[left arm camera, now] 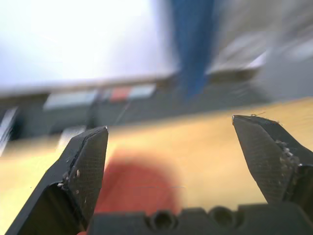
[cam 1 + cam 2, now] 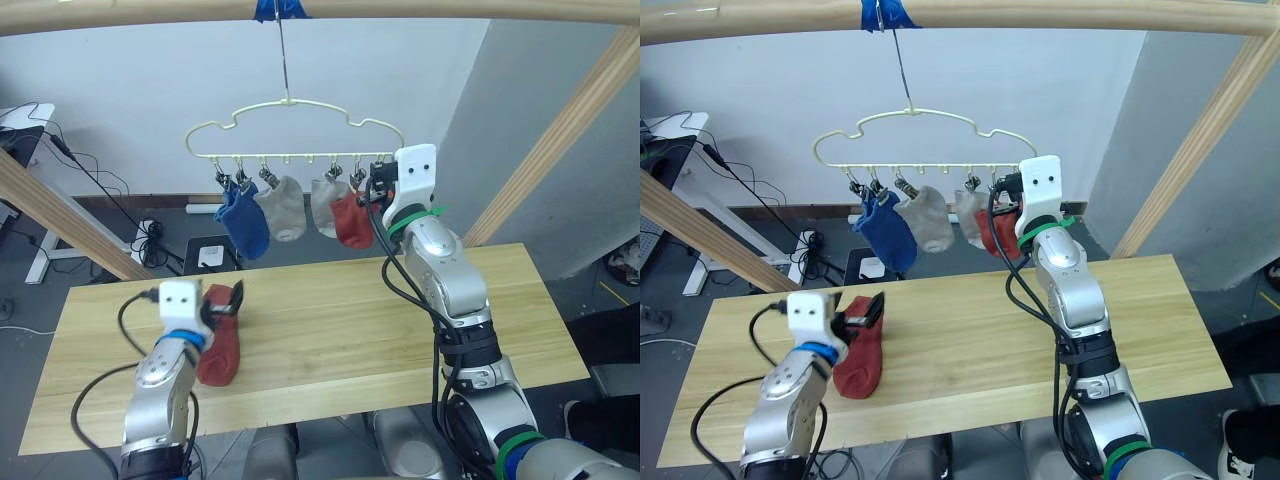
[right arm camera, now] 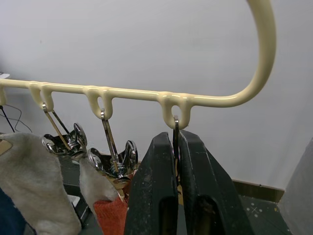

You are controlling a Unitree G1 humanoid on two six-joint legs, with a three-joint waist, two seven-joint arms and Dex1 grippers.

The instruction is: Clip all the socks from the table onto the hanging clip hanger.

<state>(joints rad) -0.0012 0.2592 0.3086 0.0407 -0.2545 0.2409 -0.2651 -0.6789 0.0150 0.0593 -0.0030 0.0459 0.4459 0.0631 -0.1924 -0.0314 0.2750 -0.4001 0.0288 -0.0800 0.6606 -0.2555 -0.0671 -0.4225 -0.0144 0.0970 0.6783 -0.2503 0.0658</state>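
Right gripper (image 3: pixel 177 161) pinched on the end clip (image 3: pixel 175 128) of clip hanger (image 2: pixel 290 125), left gripper (image 1: pixel 178 156) spread open over red sock (image 2: pixel 221 345) on counter (image 2: pixel 330 330).

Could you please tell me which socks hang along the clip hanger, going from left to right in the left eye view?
Two blue socks → light grey sock → second light grey sock → rust-red sock, with the right gripper shut on the end clip just beyond it.
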